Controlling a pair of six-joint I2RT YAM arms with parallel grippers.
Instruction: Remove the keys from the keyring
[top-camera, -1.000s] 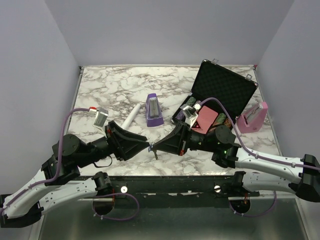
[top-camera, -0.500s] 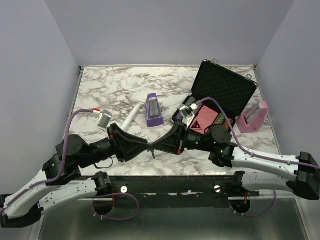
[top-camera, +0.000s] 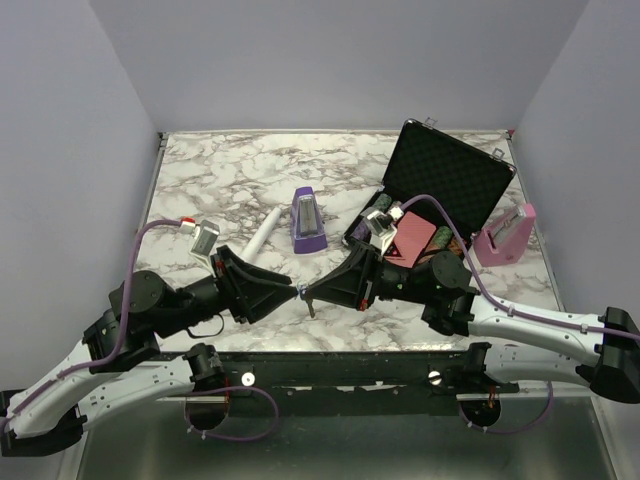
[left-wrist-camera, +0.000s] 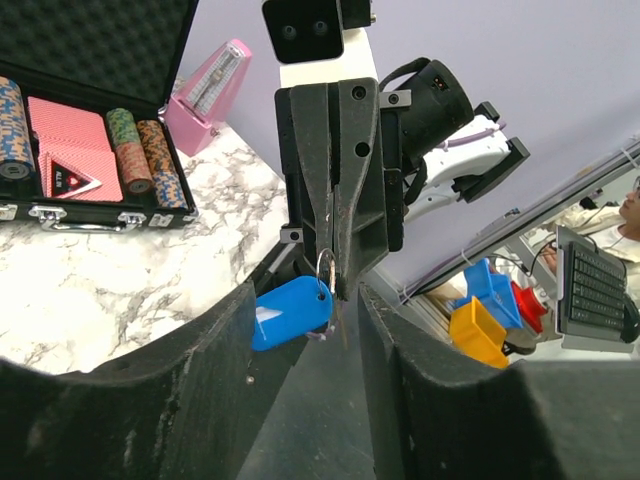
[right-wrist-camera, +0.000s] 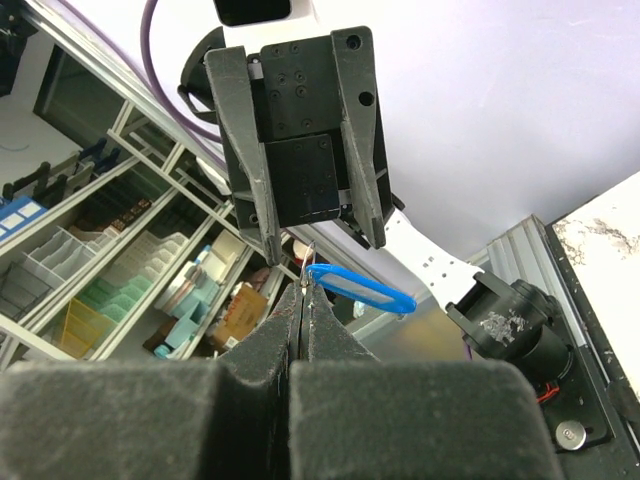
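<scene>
Above the near table edge, my two grippers meet tip to tip. My right gripper (top-camera: 309, 292) (right-wrist-camera: 303, 296) is shut on the thin metal keyring (left-wrist-camera: 327, 270) (right-wrist-camera: 304, 284). A blue plastic tag (left-wrist-camera: 290, 312) (right-wrist-camera: 360, 288) hangs from the ring. A small key (top-camera: 312, 308) dangles just below the tips; in the left wrist view it is only a faint edge-on streak. My left gripper (top-camera: 296, 292) (left-wrist-camera: 305, 300) stands open, one finger on each side of the tag and ring. Whether a finger touches the tag I cannot tell.
A purple metronome (top-camera: 308, 220) and a white stick (top-camera: 262, 230) lie mid-table behind the grippers. At the back right, an open black case (top-camera: 445, 180) holds poker chips and red cards. A pink metronome (top-camera: 505, 236) stands right of the case.
Half a second ago both grippers sat slightly closer together; they are back where they were a second ago. The right gripper has kept its hold on the ring.
</scene>
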